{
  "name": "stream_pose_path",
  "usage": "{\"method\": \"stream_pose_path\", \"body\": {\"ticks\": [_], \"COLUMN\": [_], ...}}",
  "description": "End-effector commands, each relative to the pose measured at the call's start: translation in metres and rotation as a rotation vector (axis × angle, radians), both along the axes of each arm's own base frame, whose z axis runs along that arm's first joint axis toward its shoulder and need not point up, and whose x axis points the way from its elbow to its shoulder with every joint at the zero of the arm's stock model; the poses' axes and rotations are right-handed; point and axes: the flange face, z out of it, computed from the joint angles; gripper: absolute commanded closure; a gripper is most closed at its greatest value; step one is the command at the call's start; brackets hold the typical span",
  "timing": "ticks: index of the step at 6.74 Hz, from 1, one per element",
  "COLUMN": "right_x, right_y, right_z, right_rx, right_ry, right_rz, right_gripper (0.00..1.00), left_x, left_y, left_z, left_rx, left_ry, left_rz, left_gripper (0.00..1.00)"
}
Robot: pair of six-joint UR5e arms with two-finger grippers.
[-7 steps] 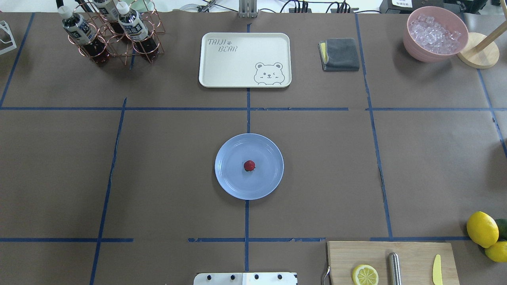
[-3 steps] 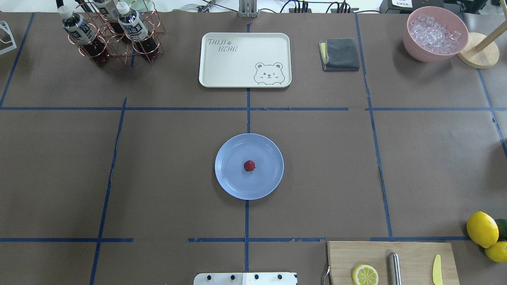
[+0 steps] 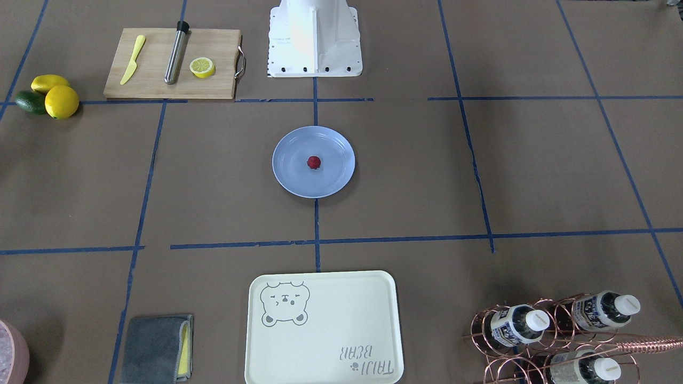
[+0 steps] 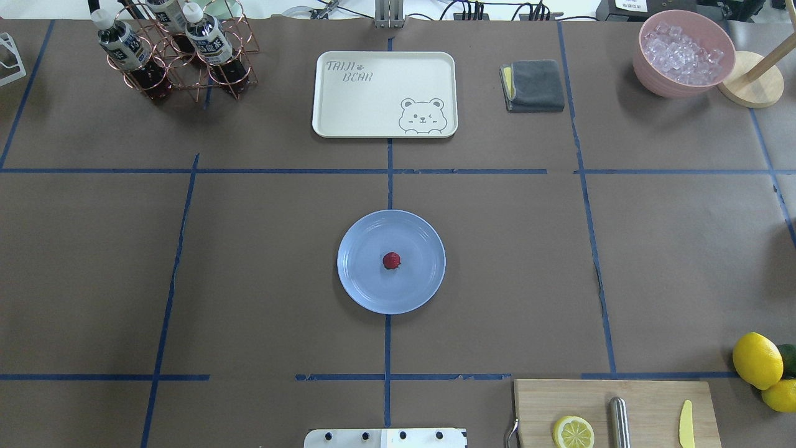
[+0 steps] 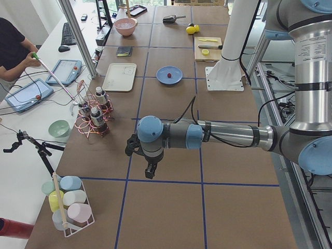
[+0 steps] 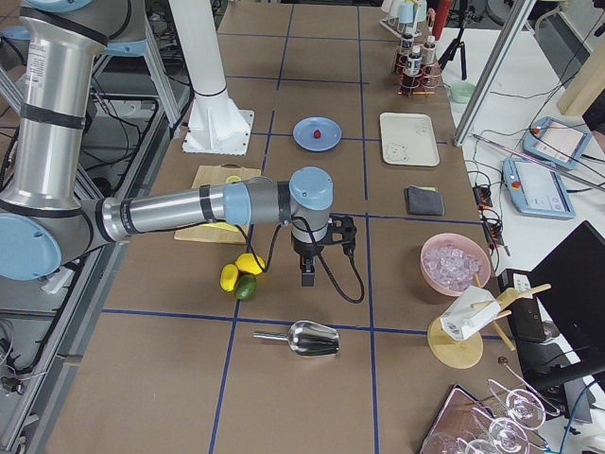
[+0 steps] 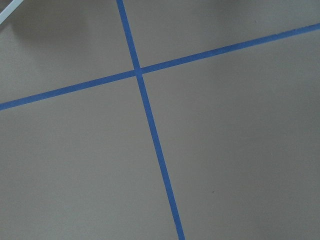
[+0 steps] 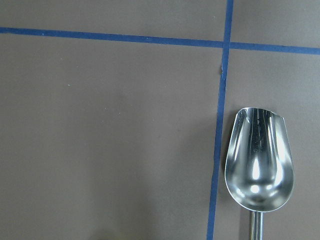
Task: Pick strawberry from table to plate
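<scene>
The small dark red strawberry (image 4: 391, 261) lies near the middle of the pale blue plate (image 4: 364, 283), on the brown-paper table (image 4: 261, 249) with blue tape lines. The front-facing view also has the strawberry (image 3: 314, 162) on the plate (image 3: 291, 178). Both arms are far from it. My left gripper (image 5: 149, 171) hangs over bare paper at the table's left end, seen only in the left side view. My right gripper (image 6: 307, 274) hangs near the lemons at the right end, seen only in the right side view. I cannot tell whether either is open or shut.
A cream bear tray (image 4: 384, 93), a grey cloth (image 4: 533, 85) and a bottle rack (image 4: 180, 53) stand at the back. At the back right is a pink bowl of ice (image 4: 683, 53). Lemons (image 4: 757, 359) and a cutting board (image 4: 615, 410) sit front right. A metal scoop (image 8: 257, 160) lies under the right wrist.
</scene>
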Motion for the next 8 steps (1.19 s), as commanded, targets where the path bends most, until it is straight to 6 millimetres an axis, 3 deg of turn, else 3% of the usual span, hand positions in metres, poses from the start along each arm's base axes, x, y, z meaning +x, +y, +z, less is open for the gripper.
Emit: {"method": "stream_pose_path", "body": {"ticks": [1,3,4,5,8], "right_x": [-0.001,-0.001,-0.001,-0.001,-0.001], "right_y": [0.0,0.0,0.0,0.0,-0.001], "right_z": [-0.001,-0.001,-0.001,-0.001,-0.004], "right_rx": [0.001,-0.001,-0.001,0.0,0.008], "right_ry": [-0.002,-0.002,-0.002,-0.002,-0.003], "right_rz": [0.0,0.0,0.0,0.001,-0.001], "right_gripper": [0.0,0.0,0.0,0.0,0.0], "left_x": [-0.001,-0.002,-0.002,-0.002,-0.002], "left_y": [0.004,0.007,0.006,0.016,0.014], "left_z": [0.01,0.012,-0.001,0.001,0.003], "left_rx": [-0.022,-0.057,-0.144,-0.149,-0.124], "left_ry": [-0.008,-0.019,-0.02,-0.02,-0.018], "left_rz": [-0.002,-0.02,-0.128,-0.134,-0.135], "left_gripper": [0.0,0.0,0.0,0.0,0.0]}}
